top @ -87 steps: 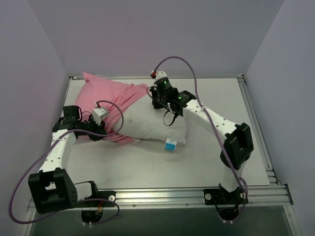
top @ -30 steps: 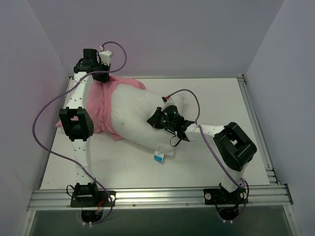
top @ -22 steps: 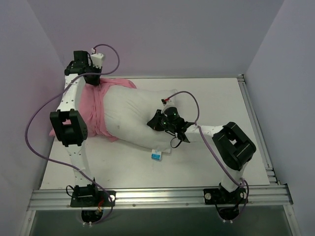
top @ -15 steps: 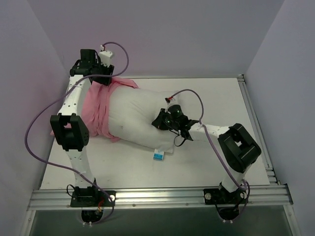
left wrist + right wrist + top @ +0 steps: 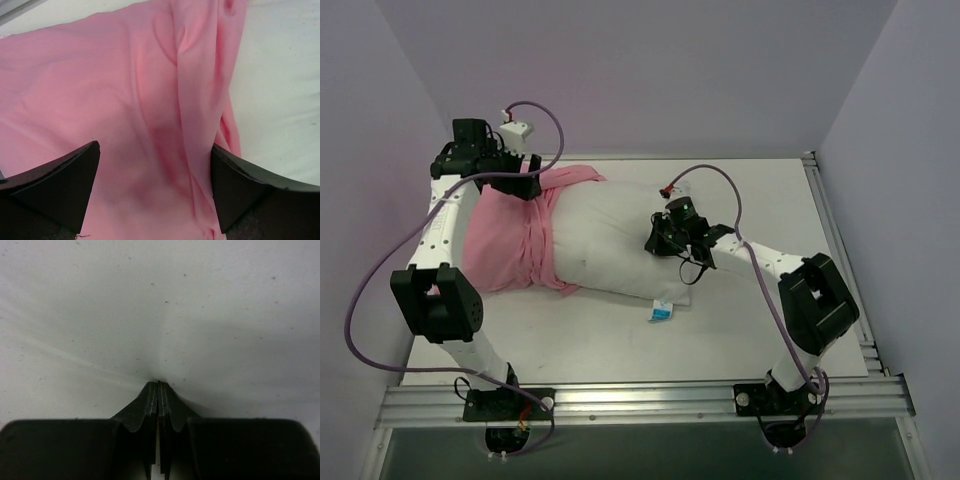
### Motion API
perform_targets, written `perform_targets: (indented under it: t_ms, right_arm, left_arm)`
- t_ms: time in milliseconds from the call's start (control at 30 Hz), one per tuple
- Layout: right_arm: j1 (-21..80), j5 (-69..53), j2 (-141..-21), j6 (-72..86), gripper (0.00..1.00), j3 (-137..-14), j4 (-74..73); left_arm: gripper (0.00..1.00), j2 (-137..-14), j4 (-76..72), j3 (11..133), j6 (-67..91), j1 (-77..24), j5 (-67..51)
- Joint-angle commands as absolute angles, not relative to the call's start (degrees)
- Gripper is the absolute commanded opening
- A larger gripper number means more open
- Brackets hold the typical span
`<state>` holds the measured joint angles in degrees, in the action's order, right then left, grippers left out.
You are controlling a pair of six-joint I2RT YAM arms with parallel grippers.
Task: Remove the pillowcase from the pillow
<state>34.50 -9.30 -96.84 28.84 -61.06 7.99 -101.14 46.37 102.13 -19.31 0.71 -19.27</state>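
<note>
Pillow point(image 5: 610, 240) pinched by right gripper point(image 5: 158, 386) (fabric puckered); left gripper point(image 5: 154, 149) wide over pillowcase point(image 5: 505, 235).

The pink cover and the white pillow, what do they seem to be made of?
The pink cover looks like thin, soft, matte cloth: it drapes in loose folds and bunches. Perhaps cotton or a blend; I cannot tell. The pillow looks like a matte white fabric shell over plump, soft filling: it puckers where the right gripper pinches it.
</note>
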Motion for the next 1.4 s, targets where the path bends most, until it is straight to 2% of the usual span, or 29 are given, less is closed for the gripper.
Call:
perform_targets:
  t_ms: [0, 133, 267, 367, 567, 733, 900, 1067, 1200, 1233, 1267, 1367]
  right_arm:
    - [31.47, -5.18, -97.03, 25.05, 0.00, -58.54, -5.19]
    - [29.10, -6.23, -96.51, 24.61, 0.00, -56.08, -4.22]
    - [26.28, -6.68, -95.89, 23.91, 0.00, -54.14, -3.52]
    - [24.35, -7.55, -95.80, 22.94, 0.00, -53.70, -3.43]
    - [22.77, -8.17, -96.59, 21.53, 0.00, -55.54, -3.87]
    - [22.59, -8.88, -97.56, 21.18, 0.00, -56.60, -3.95]
    - [22.41, -8.96, -98.00, 21.09, 0.00, -57.13, -4.04]
    - [22.50, -8.44, -98.26, 20.74, 0.00, -58.01, -5.53]
    - [22.50, -7.74, -98.09, 20.57, 0.00, -58.36, -6.06]
    - [22.50, -7.73, -98.09, 20.65, 0.00, -58.36, -6.06]
    - [22.50, -7.65, -98.09, 20.74, 0.00, -58.45, -6.24]
    - [22.50, -7.65, -97.91, 21.00, 0.00, -58.45, -6.07]
  left_arm:
    - [0.94, -98.00, 47.20, 99.67, -20.65, 4.30, -27.74]
    - [0.94, -94.32, 52.37, 99.40, -24.25, 7.38, -40.55]
    - [0.94, -93.16, 65.25, 104.05, -29.16, 12.82, -48.95]
    - [0.94, -92.11, 73.97, 103.28, -37.33, 17.30, -44.94]
    - [0.94, -84.91, 79.72, 88.53, -50.79, 26.00, -32.89]
    - [0.94, -77.71, 72.43, 69.14, -60.19, 29.97, -18.03]
    - [0.94, -74.88, 61.19, 58.63, -59.61, 29.97, -19.60]
    - [0.94, -75.15, 44.59, 52.04, -53.18, 31.29, -13.81]
    - [0.96, -73.83, 43.68, 49.84, -52.12, 31.29, -17.74]
    - [0.82, -72.96, 43.94, 49.49, -51.86, 31.29, -18.71]
    - [0.57, -72.51, 44.90, 49.40, -51.77, 31.29, -19.59]
    - [0.31, -72.24, 48.32, 49.31, -53.34, 31.38, -18.46]
